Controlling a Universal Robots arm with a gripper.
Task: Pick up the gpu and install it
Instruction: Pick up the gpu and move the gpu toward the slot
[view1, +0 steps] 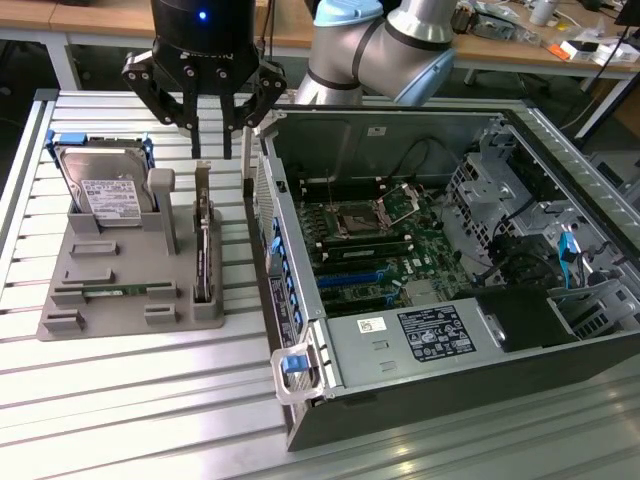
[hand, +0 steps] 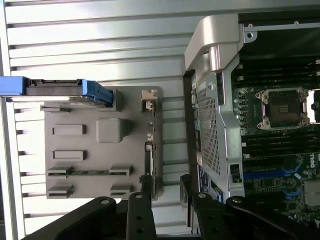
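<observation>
- Starting from the foreground of the exterior view, I see the open grey metal computer case (view1: 400, 410) lying on its side on the slatted aluminium table (view1: 120, 400).
- Its green motherboard (view1: 400, 250) is exposed and the long blue expansion slots (view1: 350, 282) look bare, so I judge that the install has not happened.
- Just beside the case, on the exterior view's left, sits the grey plastic holder tray (view1: 110, 265). A narrow green memory stick (view1: 115, 291) lies in its near slot.
- The gpu (view1: 203, 240), a slim dark card with a silver bracket at one end, stands on edge in the tray's slot nearest the case. It is fully seated and not lifted.
- Behind it in the tray, the silver hard drive with white label and blue frame (view1: 100, 190) leans upright, untouched.
- The black gripper (view1: 212, 150) hangs well above the card, clear of it. Its jaws are spread apart with nothing between them.
- In the wrist view the gripper (hand: 167, 215) looks down along the gpu (hand: 150, 155), which runs closer to one finger than to mid-gap.
- By my reading the pick has not begun: grasping, lifting and seating are all left.
- Farthest back are the silver and light-blue arm (view1: 400, 40) and cluttered wooden desks (view1: 540, 25).
</observation>
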